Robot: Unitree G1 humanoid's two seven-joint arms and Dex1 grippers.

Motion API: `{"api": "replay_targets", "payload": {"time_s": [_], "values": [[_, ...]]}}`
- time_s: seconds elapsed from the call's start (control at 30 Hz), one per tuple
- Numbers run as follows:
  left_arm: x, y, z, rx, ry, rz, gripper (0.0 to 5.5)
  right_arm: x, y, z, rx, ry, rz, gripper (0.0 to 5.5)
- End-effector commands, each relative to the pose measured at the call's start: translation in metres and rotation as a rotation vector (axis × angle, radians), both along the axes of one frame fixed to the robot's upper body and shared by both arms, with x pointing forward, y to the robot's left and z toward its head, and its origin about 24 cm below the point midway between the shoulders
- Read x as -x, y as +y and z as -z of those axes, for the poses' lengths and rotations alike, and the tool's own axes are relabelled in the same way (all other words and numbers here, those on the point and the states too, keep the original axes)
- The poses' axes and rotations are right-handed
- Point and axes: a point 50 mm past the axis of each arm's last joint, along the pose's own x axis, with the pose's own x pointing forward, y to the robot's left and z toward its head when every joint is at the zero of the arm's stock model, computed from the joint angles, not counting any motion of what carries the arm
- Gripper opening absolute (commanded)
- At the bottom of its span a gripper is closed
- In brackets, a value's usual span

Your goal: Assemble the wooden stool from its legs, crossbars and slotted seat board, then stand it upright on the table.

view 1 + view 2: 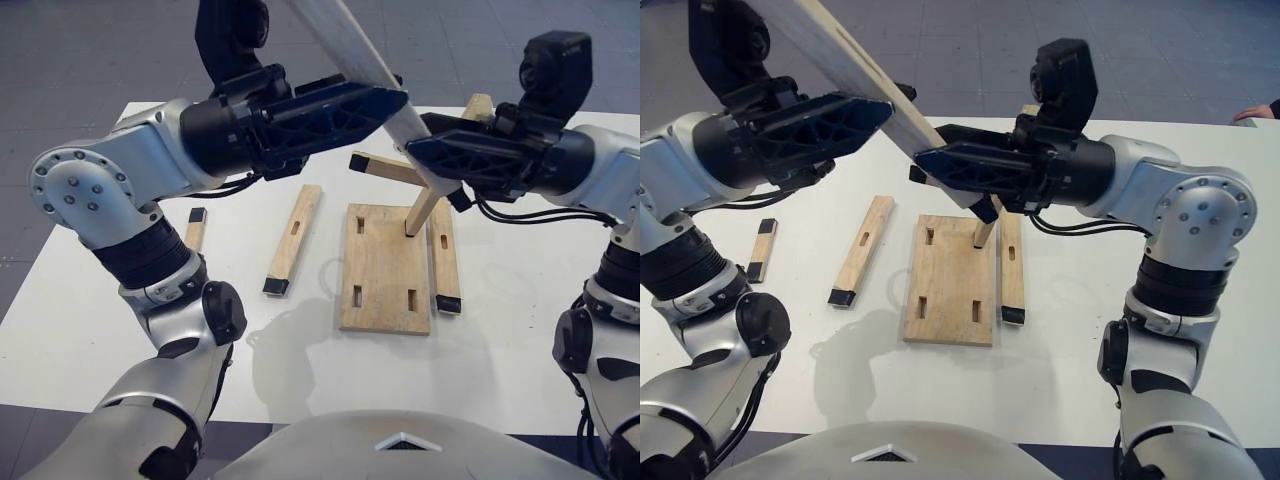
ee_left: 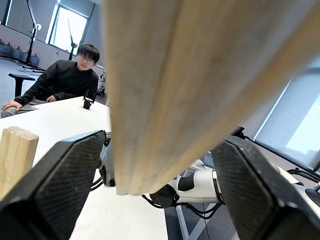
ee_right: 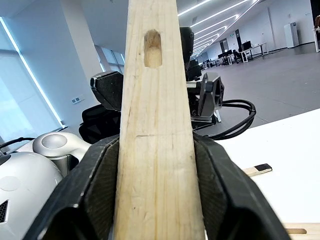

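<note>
Stool leg (image 1: 350, 45) slants from top centre down toward the seat board (image 1: 385, 270) lying flat at mid-frame. Left gripper (image 1: 395, 100) is still open around it and right gripper (image 1: 420, 150) is clamped on it. Best approach, I judge: line its lower end over 1 slot, square it upright, then press straight down without twisting.

Left gripper (image 1: 396, 99): arm raised and reaching across to the right, fingers open around a slanted wooden leg (image 1: 345, 40). Right gripper (image 1: 414, 150): arm reaching leftward, clamped on the same leg just lower down.
</note>
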Motion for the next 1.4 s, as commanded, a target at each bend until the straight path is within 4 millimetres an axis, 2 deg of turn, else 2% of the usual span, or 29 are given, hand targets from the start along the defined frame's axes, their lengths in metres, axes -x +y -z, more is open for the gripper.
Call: {"api": "replay_targets", "payload": {"time_s": [0.03,0.07,0.17,0.23,0.33,0.53,0.73,0.77,0.9,1.0,1.1,1.17,1.27,1.4], "values": [[0.001,-0.002,-0.005,-0.007,-0.018,0.005,3.78,0.000,0.006,0.000,0.007,-0.023,0.004,2.03],[0.000,-0.002,-0.005,-0.002,-0.014,-0.001,3.78,0.000,0.007,0.001,0.011,-0.026,0.004,2.03],[-0.004,-0.002,-0.005,0.012,0.004,-0.031,3.22,0.000,0.007,0.002,0.020,-0.030,0.013,2.03],[-0.004,-0.003,-0.005,0.013,0.004,-0.040,2.65,-0.001,0.007,0.002,0.024,-0.030,0.015,2.03],[0.000,-0.003,-0.003,0.002,0.002,-0.030,2.37,-0.002,0.006,0.002,0.028,-0.030,0.021,2.03],[0.010,0.003,0.004,-0.054,-0.003,0.000,2.31,-0.008,-0.001,-0.002,0.047,-0.041,0.054,2.03],[0.011,0.012,0.007,-0.081,-0.015,-0.035,2.25,-0.019,-0.019,-0.011,0.081,-0.070,0.161,2.03],[0.010,0.012,0.006,-0.072,-0.022,-0.051,2.23,-0.017,-0.022,-0.007,0.096,-0.056,0.161,2.39],[0.005,0.021,0.006,-0.057,-0.041,-0.125,2.05,-0.013,-0.034,0.001,0.121,-0.030,0.203,3.21],[0.002,0.028,0.010,-0.056,-0.046,-0.177,2.05,-0.009,-0.041,0.005,0.127,-0.014,0.231,3.67],[-0.003,0.036,0.011,-0.044,-0.089,-0.262,2.05,0.010,-0.046,0.021,0.212,-0.005,0.225,4.38],[-0.004,0.040,0.014,-0.066,-0.107,-0.296,2.05,0.026,-0.047,0.039,0.369,-0.031,0.235,4.64],[-0.001,0.045,0.018,-0.084,-0.122,-0.311,2.05,0.045,-0.046,0.074,0.639,-0.084,0.226,4.65],[0.002,0.044,0.022,-0.099,-0.140,-0.311,2.05,0.047,-0.041,0.107,0.865,-0.229,0.302,4.65]]}}
